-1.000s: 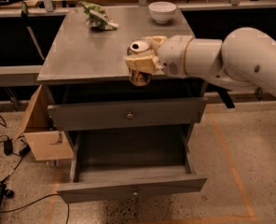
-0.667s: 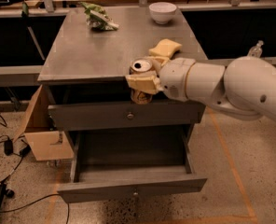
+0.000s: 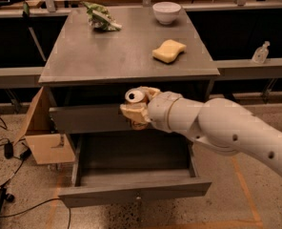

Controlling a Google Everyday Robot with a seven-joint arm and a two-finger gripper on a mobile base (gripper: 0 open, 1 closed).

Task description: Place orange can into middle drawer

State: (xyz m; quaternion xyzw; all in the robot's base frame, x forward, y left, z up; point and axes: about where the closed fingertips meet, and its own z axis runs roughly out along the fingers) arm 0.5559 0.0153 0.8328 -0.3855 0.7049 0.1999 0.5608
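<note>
- The orange can [image 3: 133, 98] is held upright in the claw [image 3: 135, 112], which is clamped on its body; the round silver top rim is seen above the pale, tan-coloured fingers [image 3: 129, 111].
- The can is held in the air just before the closed upper drawer [image 3: 86, 119], below the front edge of the tabletop [image 3: 107, 56] and above the open middle drawer [image 3: 131, 173].
- The claw is carried by a thick, smooth, cream-white arm [image 3: 226, 128] that is reached in from the right edge of the view.
- The middle drawer is pulled out towards the camera; it is wide, shallow and grey, with a flat bare floor and a small round knob [image 3: 138, 198] on its front panel.
- The tabletop is a dull grey, matt slab of roughly square shape, set on a cabinet of the same grey.
- A yellow sponge [image 3: 168, 50] of soft, wavy outline is laid on the right part of the tabletop.
- A glossy white bowl [image 3: 166, 12] is set near the far edge, and a crumpled green wrapper [image 3: 102, 17] is laid at the far left, well apart from the bowl.
- A brown cardboard box [image 3: 43, 137] is leant against the cabinet's left side.
- The speckled floor [image 3: 26, 194] is crossed by black cables [image 3: 7, 151] at the left.
</note>
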